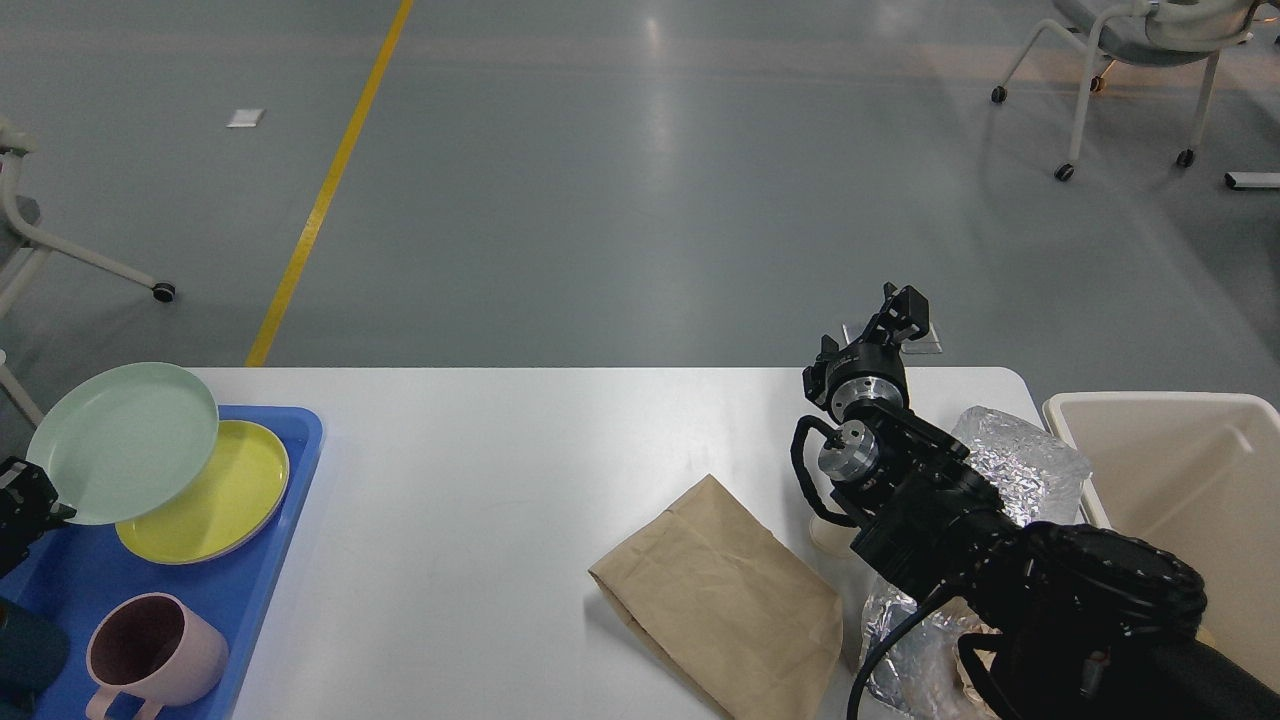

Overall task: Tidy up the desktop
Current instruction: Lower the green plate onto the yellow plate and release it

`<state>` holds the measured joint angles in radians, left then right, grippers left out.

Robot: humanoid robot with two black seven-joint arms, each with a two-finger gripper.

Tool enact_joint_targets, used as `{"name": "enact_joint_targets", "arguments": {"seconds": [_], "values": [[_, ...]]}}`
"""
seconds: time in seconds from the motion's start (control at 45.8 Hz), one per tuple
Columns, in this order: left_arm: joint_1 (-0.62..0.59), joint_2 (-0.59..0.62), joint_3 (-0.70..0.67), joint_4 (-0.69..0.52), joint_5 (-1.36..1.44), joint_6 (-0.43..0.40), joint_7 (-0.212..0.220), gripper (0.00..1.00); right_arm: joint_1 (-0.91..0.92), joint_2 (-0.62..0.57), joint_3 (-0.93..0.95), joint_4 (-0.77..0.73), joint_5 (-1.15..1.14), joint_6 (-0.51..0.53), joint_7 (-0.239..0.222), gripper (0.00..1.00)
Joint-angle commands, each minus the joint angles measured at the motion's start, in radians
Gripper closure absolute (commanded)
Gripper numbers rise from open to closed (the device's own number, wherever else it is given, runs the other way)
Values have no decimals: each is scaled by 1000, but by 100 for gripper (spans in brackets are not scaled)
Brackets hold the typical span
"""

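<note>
Now the left gripper (45,505) is clamped on the stiff, light green plate's (120,440) rim above the tray (290,500). Right gripper (900,312): open and empty.

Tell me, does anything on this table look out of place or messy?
Yes. A brown paper bag lies flat and askew on the desktop, and crumpled silver foil sits loose beside the beige bin rather than inside it. On the blue tray, the green plate is tilted, overlapping the yellow plate.
</note>
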<state>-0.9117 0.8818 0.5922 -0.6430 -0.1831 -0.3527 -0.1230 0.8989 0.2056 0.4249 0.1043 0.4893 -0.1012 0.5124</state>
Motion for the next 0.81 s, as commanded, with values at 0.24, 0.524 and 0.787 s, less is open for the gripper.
{"name": "enact_joint_targets", "arguments": {"seconds": [0.24, 0.524, 0.787], "values": [[96, -118, -117, 29, 1, 132, 5, 91, 0, 0, 0, 0, 0, 0, 0, 0], [97, -138, -117, 23, 4, 124, 6, 89, 0, 0, 0, 0, 0, 0, 0, 0], [132, -136, -114, 16, 10, 118, 8, 86, 0, 0, 0, 0, 0, 0, 2, 0]]}}
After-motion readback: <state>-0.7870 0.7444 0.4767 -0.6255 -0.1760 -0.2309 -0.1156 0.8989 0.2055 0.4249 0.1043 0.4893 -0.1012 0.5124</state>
